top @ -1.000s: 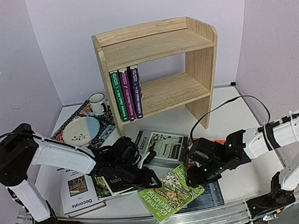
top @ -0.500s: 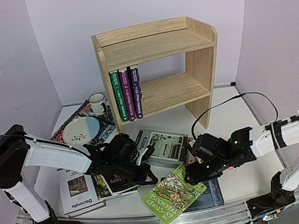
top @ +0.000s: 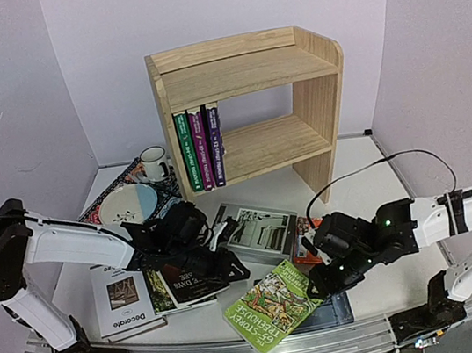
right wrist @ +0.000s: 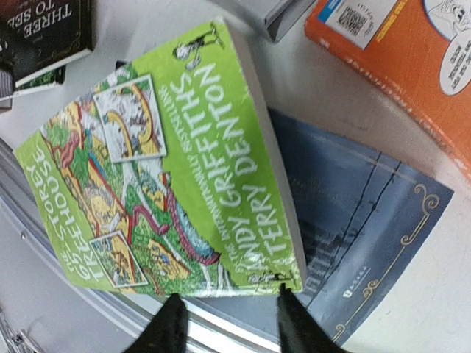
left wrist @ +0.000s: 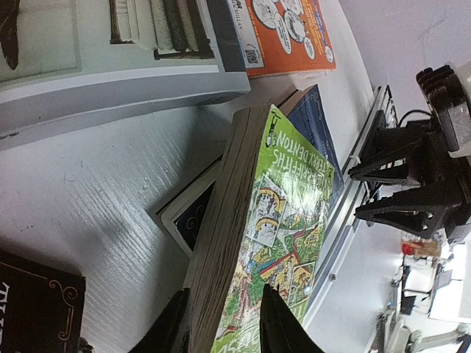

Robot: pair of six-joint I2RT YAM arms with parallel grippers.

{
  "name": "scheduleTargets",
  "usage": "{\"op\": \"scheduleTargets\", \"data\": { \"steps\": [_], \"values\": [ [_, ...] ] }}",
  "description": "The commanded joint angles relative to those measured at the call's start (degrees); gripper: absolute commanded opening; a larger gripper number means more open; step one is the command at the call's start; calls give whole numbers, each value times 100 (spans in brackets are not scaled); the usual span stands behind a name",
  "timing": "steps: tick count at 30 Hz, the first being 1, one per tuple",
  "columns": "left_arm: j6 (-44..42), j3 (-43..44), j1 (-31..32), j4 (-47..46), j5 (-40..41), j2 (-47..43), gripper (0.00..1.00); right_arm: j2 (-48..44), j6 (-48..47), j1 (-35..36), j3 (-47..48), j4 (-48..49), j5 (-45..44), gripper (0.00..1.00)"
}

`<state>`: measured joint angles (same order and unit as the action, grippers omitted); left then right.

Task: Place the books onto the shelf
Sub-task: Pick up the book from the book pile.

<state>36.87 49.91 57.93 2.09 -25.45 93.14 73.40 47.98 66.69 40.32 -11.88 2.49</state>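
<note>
Tabletop with a pine shelf [top: 247, 73] at the rear centre. Three upright books [top: 200, 146], green and purple, stand at the left end of its lower tier; the upper tier holds nothing visible.

The remaining books lie flat on the table [top: 359, 167] in front of the shelf. A green book [top: 269, 306] rests at a slant on a dark blue book [right wrist: 368, 220] near the front edge. An orange book [right wrist: 397, 59] and a grey book [top: 257, 231] lie behind it, and a black book [top: 185, 283] and a white book [top: 124, 304] lie to the left.

The left gripper [left wrist: 221, 312] straddles one corner of the green book, with one finger at the page edge and one over the cover. Whether it is clamped cannot be told.

The right gripper [right wrist: 228, 309] meets the opposite end of the green book. Its fingers are spread, their tips at the book's edge, and grasp nothing.

A plate [top: 128, 203] and a mug [top: 154, 162] sit on a patterned mat [top: 165, 207] left of the shelf.
</note>
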Motion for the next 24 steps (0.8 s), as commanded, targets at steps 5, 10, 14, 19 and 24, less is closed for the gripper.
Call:
{"op": "scheduleTargets", "data": {
  "steps": [5,10,14,19,24],
  "values": [
    [-264,211,-10,10,-102,123,51,105,862,841,-253,-105,-6,0],
    [-310,193,-7,-13,-249,293,55,319,1223,1083,-603,688,-214,0],
    [-264,73,-7,-156,-442,427,58,562,1106,1078,-503,764,-649,0],
    [-78,-114,-9,-629,-802,635,61,1025,855,875,-124,773,-960,0],
    [108,-140,-9,-768,-1113,786,62,1188,761,553,-52,916,-992,0]
  ]
}}
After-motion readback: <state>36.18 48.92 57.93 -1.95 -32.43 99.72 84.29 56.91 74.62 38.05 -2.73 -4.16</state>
